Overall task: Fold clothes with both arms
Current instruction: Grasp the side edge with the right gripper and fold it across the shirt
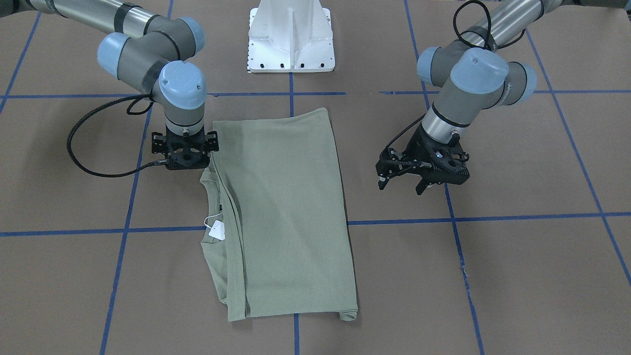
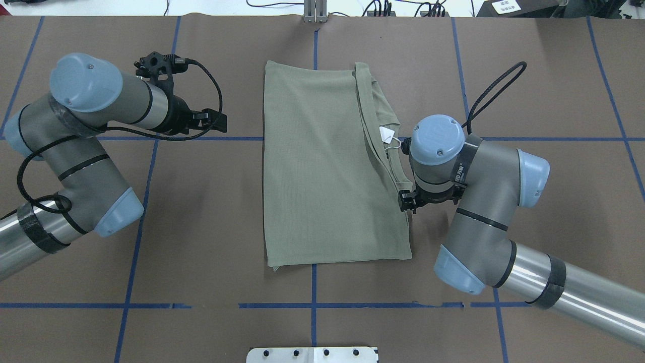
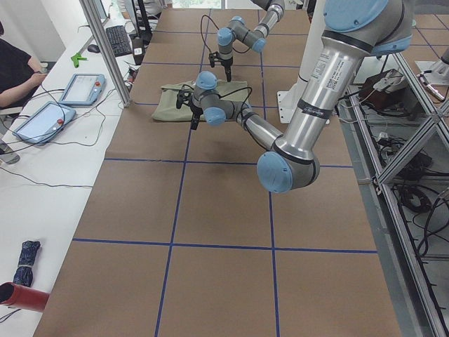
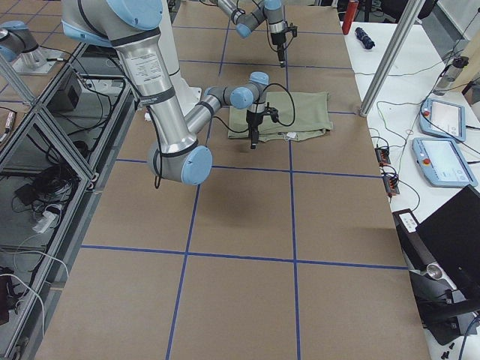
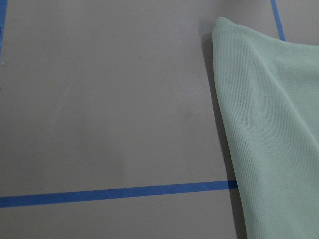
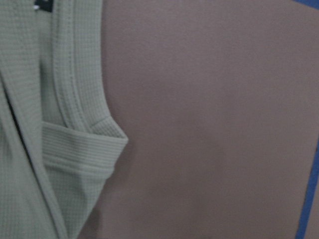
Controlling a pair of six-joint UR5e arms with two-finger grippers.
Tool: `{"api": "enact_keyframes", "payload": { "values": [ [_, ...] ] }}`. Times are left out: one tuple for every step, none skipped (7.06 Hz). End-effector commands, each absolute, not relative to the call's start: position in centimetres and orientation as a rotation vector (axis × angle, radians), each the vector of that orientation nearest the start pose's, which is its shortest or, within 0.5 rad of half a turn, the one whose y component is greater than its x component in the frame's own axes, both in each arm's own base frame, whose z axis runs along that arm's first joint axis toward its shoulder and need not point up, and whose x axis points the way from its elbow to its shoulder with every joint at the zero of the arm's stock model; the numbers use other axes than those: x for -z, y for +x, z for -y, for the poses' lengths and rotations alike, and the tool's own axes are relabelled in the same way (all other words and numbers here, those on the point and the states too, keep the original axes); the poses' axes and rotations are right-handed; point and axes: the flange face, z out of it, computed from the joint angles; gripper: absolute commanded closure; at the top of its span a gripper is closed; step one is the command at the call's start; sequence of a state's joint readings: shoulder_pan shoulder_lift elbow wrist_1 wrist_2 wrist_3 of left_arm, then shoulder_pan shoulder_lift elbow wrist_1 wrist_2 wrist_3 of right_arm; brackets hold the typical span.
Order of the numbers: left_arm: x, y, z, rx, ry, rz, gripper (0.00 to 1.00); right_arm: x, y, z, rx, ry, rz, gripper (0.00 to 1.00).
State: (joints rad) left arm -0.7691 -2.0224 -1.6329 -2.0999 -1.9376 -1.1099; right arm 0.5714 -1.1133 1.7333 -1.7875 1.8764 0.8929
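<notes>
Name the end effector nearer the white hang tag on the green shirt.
Right. The right end effector sits at the collar-side edge of the sage-green knit shirt, close to the white hang tag; the left end effector is beyond the shirt's opposite edge.

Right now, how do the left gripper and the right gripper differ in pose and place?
Pose: the left gripper is tilted with its jaws open, while the right gripper points straight down with its jaws hidden. Place: the left gripper is off the shirt, over the table, while the right gripper is at the shirt's collar edge. Both are black.
</notes>
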Motion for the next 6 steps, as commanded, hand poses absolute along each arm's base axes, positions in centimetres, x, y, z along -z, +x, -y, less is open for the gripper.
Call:
{"api": "enact_keyframes", "payload": {
  "values": [
    [-30.7,40.3,52.7,0.086,0.329,-1.04,0.0,-34.7,-45.6,44.8,0.138,0.025,0.532,0.0],
    [-30.4,40.2,52.6,0.082,0.334,-1.044,0.0,-31.3,-45.6,46.7,0.125,0.068,0.57,0.0],
    [-30.4,39.8,52.3,0.077,0.342,-1.045,0.0,-29.2,-46.7,48.2,0.137,0.103,0.598,0.0],
    [-29.8,39.1,52.2,0.078,0.357,-1.054,0.0,-28.6,-48.5,49.6,0.143,0.116,0.614,0.0],
    [-28.9,38.5,52.1,0.089,0.394,-1.056,0.0,-29.0,-50.9,51.8,0.161,0.135,0.623,0.0],
    [-28.7,38.4,52.3,0.096,0.411,-1.051,0.0,-30.4,-52.2,53.2,0.165,0.142,0.626,0.0]
  ]
}}
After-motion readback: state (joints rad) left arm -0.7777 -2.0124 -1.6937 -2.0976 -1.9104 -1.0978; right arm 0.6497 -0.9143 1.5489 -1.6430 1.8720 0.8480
